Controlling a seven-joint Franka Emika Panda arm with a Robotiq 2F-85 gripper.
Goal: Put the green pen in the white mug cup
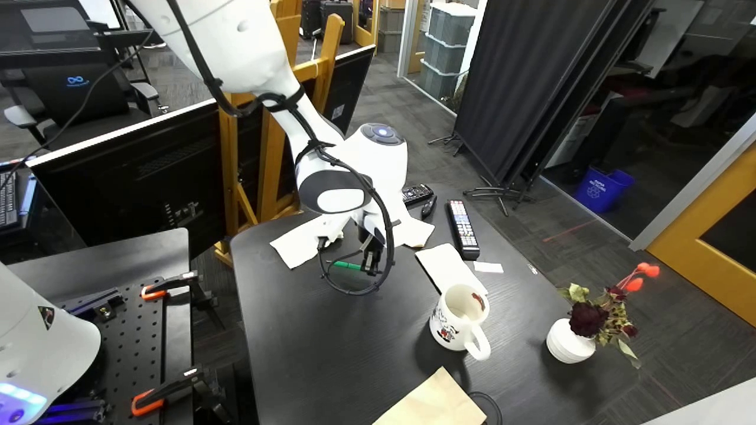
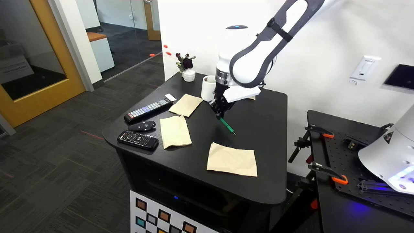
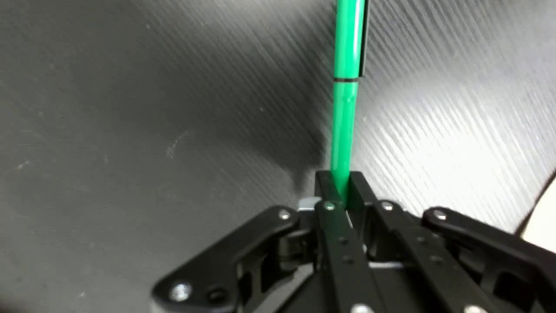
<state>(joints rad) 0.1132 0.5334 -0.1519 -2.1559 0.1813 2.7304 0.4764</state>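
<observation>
The green pen [image 3: 345, 108] is held at one end between the fingertips of my gripper [image 3: 341, 187], which is shut on it. It sticks out from the jaws, with a black clip along its far part. In both exterior views the pen [image 1: 346, 265] [image 2: 227, 125] juts from the gripper [image 1: 371, 270] [image 2: 219, 116] and seems to hang just above the dark table. The white mug cup [image 1: 459, 321] stands upright on the table, apart from the gripper, with its handle to one side. In an exterior view the arm partly covers the mug [image 2: 208, 88].
Several beige napkins [image 1: 452, 268] [image 2: 231, 160] lie on the table [image 1: 307, 354]. Remotes [image 1: 463, 230] [image 2: 137, 139] lie near an edge. A white vase with dark flowers [image 1: 570, 341] stands past the mug. A pale thing [image 3: 543, 221] shows at the wrist view's right edge.
</observation>
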